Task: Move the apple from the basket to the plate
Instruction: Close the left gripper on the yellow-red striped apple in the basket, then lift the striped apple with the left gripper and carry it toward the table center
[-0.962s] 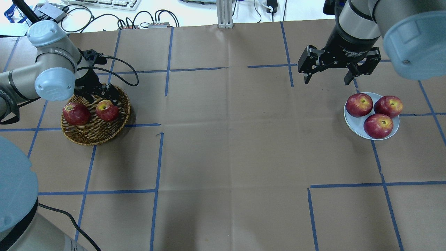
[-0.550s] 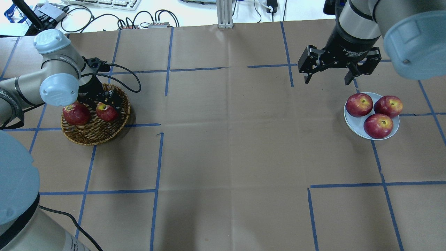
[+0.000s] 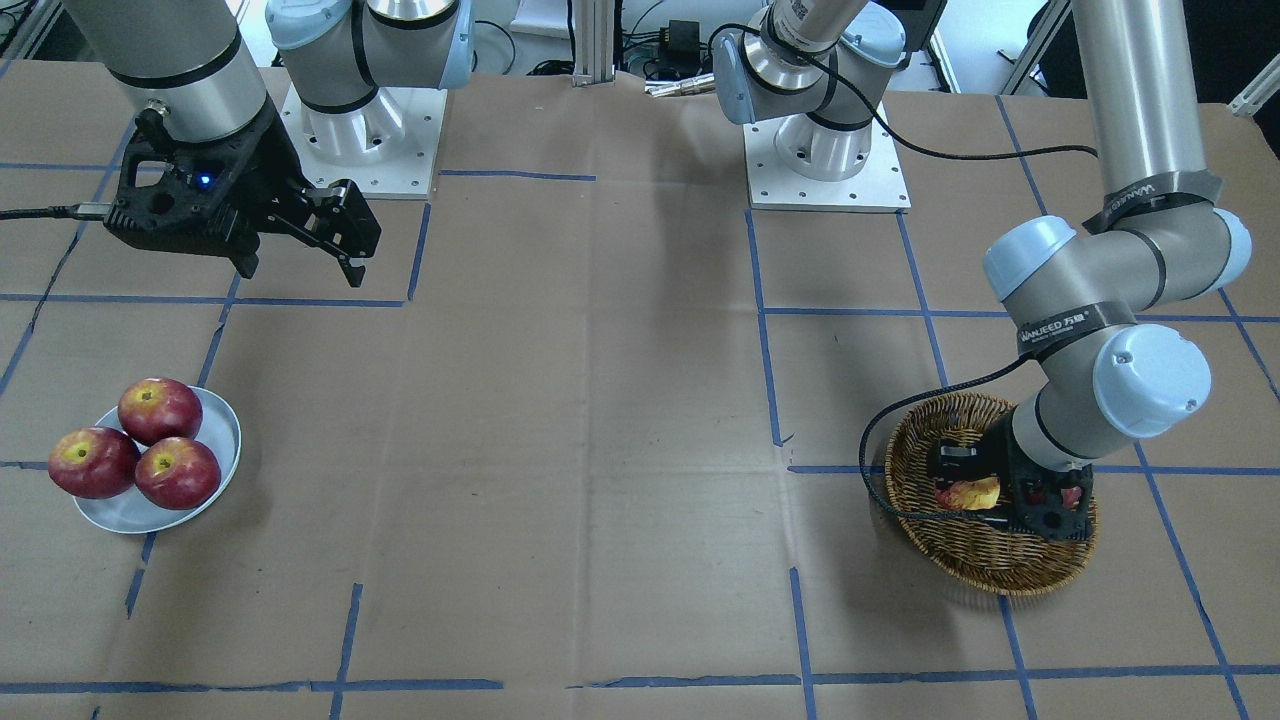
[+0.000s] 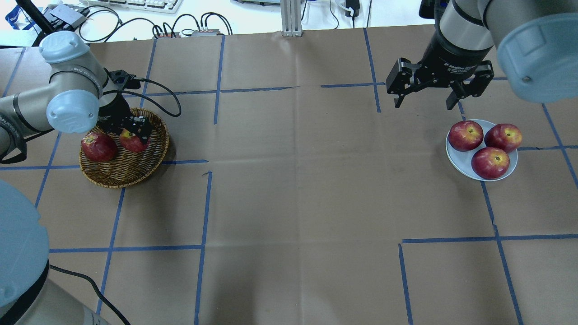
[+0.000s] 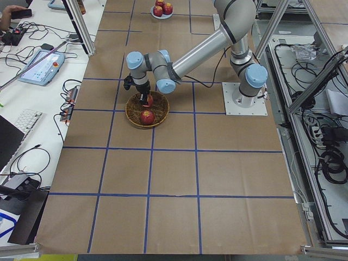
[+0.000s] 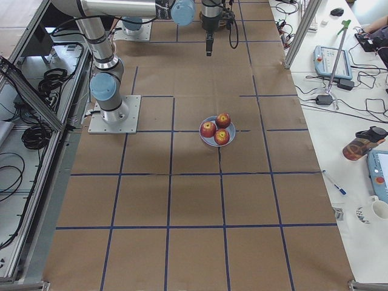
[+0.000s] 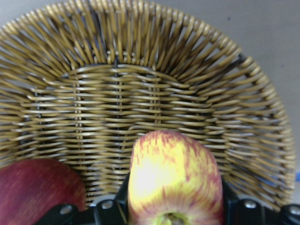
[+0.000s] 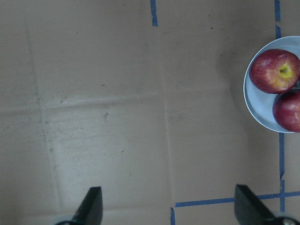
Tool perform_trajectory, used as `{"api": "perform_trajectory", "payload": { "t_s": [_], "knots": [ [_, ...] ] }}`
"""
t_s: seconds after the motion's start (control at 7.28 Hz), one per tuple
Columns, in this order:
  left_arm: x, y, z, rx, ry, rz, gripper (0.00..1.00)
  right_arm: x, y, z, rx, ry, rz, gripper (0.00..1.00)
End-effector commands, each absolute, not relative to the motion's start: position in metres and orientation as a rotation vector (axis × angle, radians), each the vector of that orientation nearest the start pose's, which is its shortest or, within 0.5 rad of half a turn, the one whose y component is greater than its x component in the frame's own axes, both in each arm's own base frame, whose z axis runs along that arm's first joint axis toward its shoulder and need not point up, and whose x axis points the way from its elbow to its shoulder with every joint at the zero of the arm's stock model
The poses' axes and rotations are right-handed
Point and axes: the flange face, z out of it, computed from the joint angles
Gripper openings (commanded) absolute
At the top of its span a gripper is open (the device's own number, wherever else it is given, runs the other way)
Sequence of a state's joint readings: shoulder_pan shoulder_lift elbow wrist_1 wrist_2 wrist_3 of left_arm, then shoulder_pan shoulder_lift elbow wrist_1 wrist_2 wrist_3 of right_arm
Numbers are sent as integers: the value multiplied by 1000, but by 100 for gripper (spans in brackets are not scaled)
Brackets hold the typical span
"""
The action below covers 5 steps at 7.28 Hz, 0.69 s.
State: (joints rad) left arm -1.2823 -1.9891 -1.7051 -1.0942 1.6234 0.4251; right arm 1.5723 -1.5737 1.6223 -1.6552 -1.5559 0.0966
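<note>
Left pincer [image 4: 134,136] is down inside the basket [image 4: 113,177], and the apple [image 7: 173,178], the yellow-streaked one, sits right between its fingers. In the wrist view the black fingers hug both flanks of the fruit low down, so I read it as closed on the apple, though I can't judge how firm the squeeze is. The apple rests in the far half of the wicker bowl, with a darker red apple [image 4: 98,146] just beside it.

The step here is the lift, and it wants to go straight up. The wicker wall curves up close behind the fruit, so any sideways drag could snag the rim and tip the whole basket. Rise clear of the rim first and only then start the trip across the desk [image 4: 293,180].

The round skin is slick, so a slow start should help keep the apple from rolling in the grip. The dark neighbour is near enough to get nudged — another reason to go vertical.

Over at the plate [image 4: 457,163], three red apples [image 4: 490,162] already crowd it, and the bare patch lies on the side toward the basket. The right pincer [image 4: 424,103] hangs above the desk just beyond the plate, spread wide and holding nothing.
</note>
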Motion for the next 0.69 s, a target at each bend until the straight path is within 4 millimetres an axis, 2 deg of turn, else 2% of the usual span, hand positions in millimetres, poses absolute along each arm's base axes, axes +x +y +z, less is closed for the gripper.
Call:
{"api": "perform_trajectory", "payload": {
  "t_s": [0.0, 0.14, 0.27, 0.41, 0.55],
  "knots": [
    [-22, -594, 295, 37, 3105, 136, 47, 136, -494, 471, 150, 3121, -51, 100],
    [-83, -586, 304, -23, 3095, 103, 47, 136, -493, 472, 150, 3120, -54, 100],
    [-145, -574, 305, -108, 3084, 89, 47, 136, -493, 472, 150, 3120, -54, 100],
    [-193, -563, 294, -181, 3076, 104, 47, 136, -494, 471, 150, 3121, -51, 100],
    [-230, -552, 290, -278, 3075, 98, 47, 136, -494, 471, 150, 3121, -51, 100]
  ]
}}
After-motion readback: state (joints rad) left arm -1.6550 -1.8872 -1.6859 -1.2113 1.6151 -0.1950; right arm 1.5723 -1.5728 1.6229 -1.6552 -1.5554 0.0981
